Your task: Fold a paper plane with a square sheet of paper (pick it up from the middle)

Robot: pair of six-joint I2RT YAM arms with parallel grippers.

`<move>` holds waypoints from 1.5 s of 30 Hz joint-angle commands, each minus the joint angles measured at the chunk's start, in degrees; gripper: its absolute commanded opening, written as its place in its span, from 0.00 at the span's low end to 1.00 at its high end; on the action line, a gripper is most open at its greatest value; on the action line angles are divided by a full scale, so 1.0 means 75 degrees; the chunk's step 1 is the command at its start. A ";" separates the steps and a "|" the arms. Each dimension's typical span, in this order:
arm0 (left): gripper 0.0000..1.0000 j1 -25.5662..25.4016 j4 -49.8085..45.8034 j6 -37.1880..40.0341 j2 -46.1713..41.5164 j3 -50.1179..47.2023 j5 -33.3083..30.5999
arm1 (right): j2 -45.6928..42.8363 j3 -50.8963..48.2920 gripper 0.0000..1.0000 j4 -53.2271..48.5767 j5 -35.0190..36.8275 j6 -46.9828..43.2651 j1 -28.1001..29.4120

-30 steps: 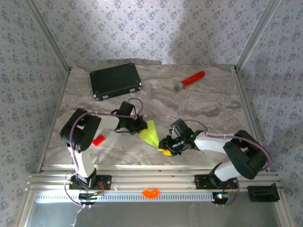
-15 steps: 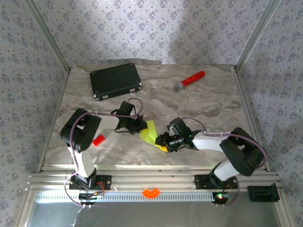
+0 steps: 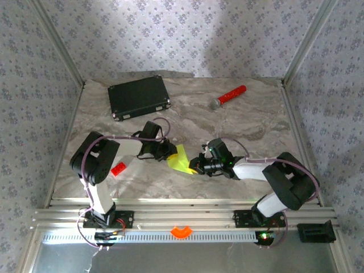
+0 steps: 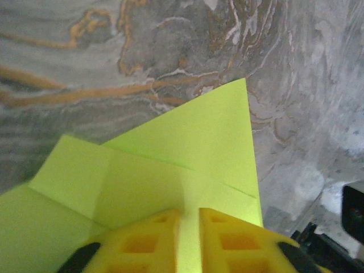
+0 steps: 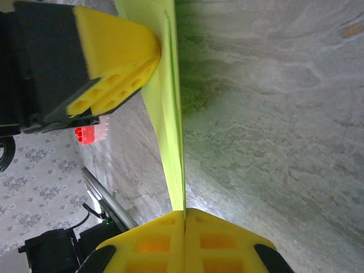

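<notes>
The square sheet of paper (image 3: 182,158) is lime yellow-green, folded with creases to a point, and held up off the marble table between both arms. My right gripper (image 3: 196,166) is shut on its lower folded edge. In the right wrist view the sheet (image 5: 171,131) runs edge-on into the closed fingertips of that gripper (image 5: 185,211). My left gripper (image 3: 170,152) is at the sheet's left side. In the left wrist view its jaws (image 4: 190,214) stand slightly parted, with the creased paper face (image 4: 199,142) showing behind the gap. One left finger (image 5: 116,54) rests against the sheet.
A black case (image 3: 139,96) lies at the back left. A red-handled microphone (image 3: 228,96) lies at the back right. A small red block (image 3: 118,168) sits near the left arm, and the aluminium rail (image 3: 182,206) borders the table's near edge.
My right gripper moved left and up to the paper and shut on its lower edge. The left jaws, shut before, have parted a little. The sheet shifted slightly.
</notes>
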 commanded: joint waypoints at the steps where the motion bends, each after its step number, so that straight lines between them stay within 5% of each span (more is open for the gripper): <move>1: 0.31 0.0100 -0.0352 -0.0070 -0.0589 0.0285 -0.0260 | -0.0433 0.0061 0.03 -0.0347 0.0002 -0.0438 -0.0076; 5: 0.46 0.0115 -0.0807 0.0099 -0.1234 0.0601 -0.0657 | -0.1341 0.0746 0.03 -0.2751 0.1149 -0.1781 0.0032; 10: 0.54 0.0140 -0.1216 0.0328 -0.2138 0.0604 -0.1582 | -0.2185 0.2031 0.02 -0.5907 0.4181 -0.3927 0.0646; 19: 0.60 0.0499 -0.1223 0.0211 -0.3685 -0.0332 -0.2702 | -0.1882 0.3566 0.00 -0.8661 0.9118 -0.5654 0.2019; 23: 0.62 0.0823 -0.1451 0.0163 -0.4117 -0.0605 -0.2848 | -0.1122 0.4002 0.00 -0.9205 1.0513 -0.5798 0.2597; 34: 0.70 0.1630 -0.1758 -0.0357 -0.4880 -0.1263 -0.3074 | 0.1279 0.4533 0.02 -0.9272 0.9950 -0.6595 0.3626; 40: 0.73 0.1881 -0.1827 -0.0509 -0.5206 -0.1473 -0.3063 | 0.1944 0.4822 0.10 -0.9138 0.8200 -0.6450 0.3843; 45: 0.74 0.1917 -0.1809 -0.0442 -0.5308 -0.1573 -0.2905 | 0.1621 0.4872 0.32 -0.8764 0.6399 -0.6150 0.3465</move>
